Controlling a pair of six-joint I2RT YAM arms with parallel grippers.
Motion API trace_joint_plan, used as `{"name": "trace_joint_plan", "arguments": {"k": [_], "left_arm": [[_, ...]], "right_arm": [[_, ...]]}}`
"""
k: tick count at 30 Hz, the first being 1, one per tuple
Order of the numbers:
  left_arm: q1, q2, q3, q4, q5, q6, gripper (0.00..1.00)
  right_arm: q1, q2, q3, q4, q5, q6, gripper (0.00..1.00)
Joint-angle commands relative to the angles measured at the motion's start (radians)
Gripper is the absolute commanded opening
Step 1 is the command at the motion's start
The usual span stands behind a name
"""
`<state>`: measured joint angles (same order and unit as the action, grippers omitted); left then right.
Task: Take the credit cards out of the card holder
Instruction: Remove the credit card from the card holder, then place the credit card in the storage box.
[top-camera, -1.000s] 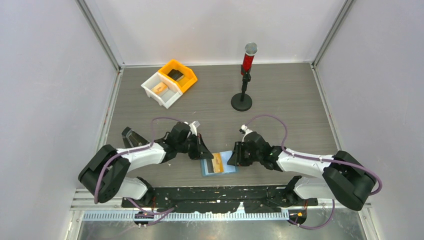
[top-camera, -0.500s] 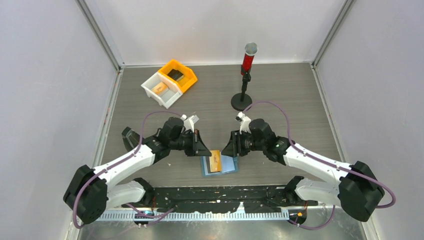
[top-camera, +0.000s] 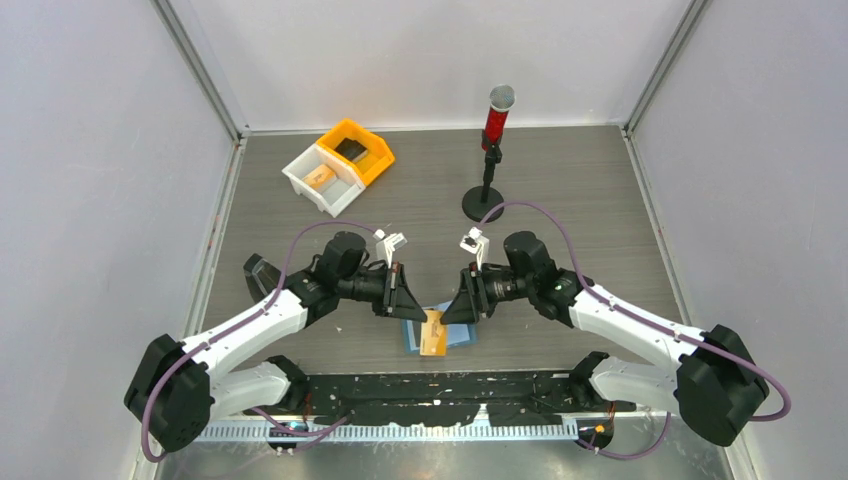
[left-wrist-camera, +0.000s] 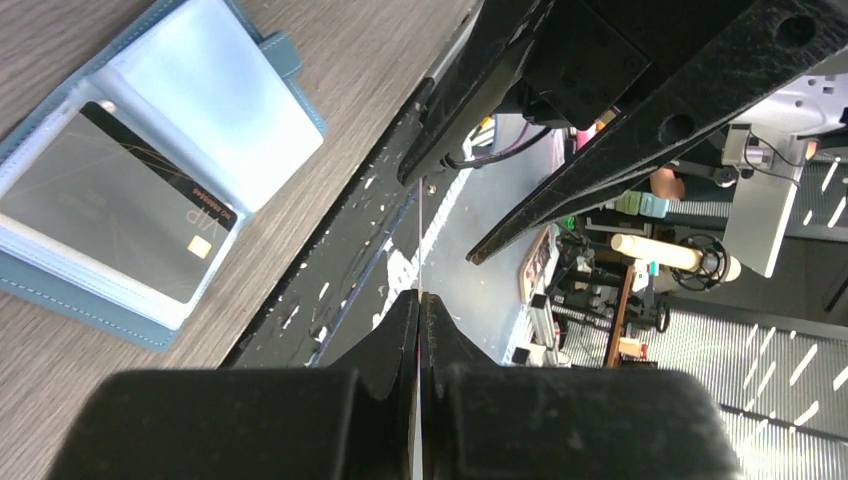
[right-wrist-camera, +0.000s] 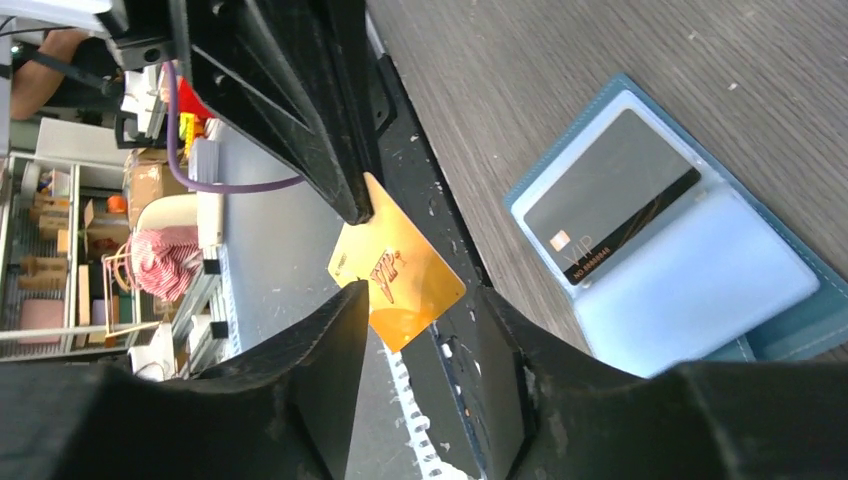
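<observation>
Holding thin orange-tan credit card (right-wrist-camera: 400, 275) in closed left fingers (left-wrist-camera: 330, 400), lifted clear of light-blue bifold card holder (left-wrist-camera: 215, 110) open on grey desk (top-camera: 560, 190). Straddling card with open right fingers (right-wrist-camera: 300, 400); probably best: close right squarely before loosening left.

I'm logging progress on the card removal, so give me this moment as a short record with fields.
orange card: out of the holder, held in the air over the table's near edge
left gripper: jaws shut on the orange card, seen edge-on in its own wrist view
right gripper: jaws open, one on either side of the orange card, not gripping it
dark card: in a clear pocket of the holder
card holder: lying open on the table, other pocket empty
</observation>
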<state>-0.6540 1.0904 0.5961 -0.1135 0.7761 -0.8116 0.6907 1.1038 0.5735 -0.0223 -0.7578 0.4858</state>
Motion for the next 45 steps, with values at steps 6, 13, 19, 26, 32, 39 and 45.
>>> {"name": "trace_joint_plan", "arguments": {"k": [6, 13, 19, 26, 32, 39, 45], "left_arm": [[0.004, 0.013, 0.036, 0.107, 0.123, -0.047, 0.00], [0.007, 0.014, 0.126, -0.052, 0.069, 0.048, 0.10], [0.072, -0.054, 0.143, -0.075, -0.021, 0.013, 0.50], [0.145, -0.179, 0.135, -0.032, -0.124, -0.056, 0.66], [0.145, -0.265, 0.147, -0.070, -0.179, -0.061, 0.67], [0.145, -0.344, 0.087, 0.007, -0.211, -0.143, 0.71], [0.143, -0.356, 0.001, 0.243, -0.198, -0.299, 0.72]], "right_arm": [[-0.016, -0.028, 0.048, 0.112, -0.146, -0.013, 0.35], [-0.029, -0.060, 0.046, 0.125, -0.153, 0.005, 0.06], [-0.052, -0.110, 0.045, 0.219, -0.110, 0.172, 0.05], [-0.060, -0.157, 0.084, 0.262, 0.052, 0.300, 0.05], [-0.065, -0.183, 0.077, 0.348, 0.203, 0.447, 0.05], [-0.065, -0.224, 0.064, 0.389, 0.369, 0.505, 0.05], [-0.065, -0.217, 0.022, 0.485, 0.440, 0.569, 0.05]]}}
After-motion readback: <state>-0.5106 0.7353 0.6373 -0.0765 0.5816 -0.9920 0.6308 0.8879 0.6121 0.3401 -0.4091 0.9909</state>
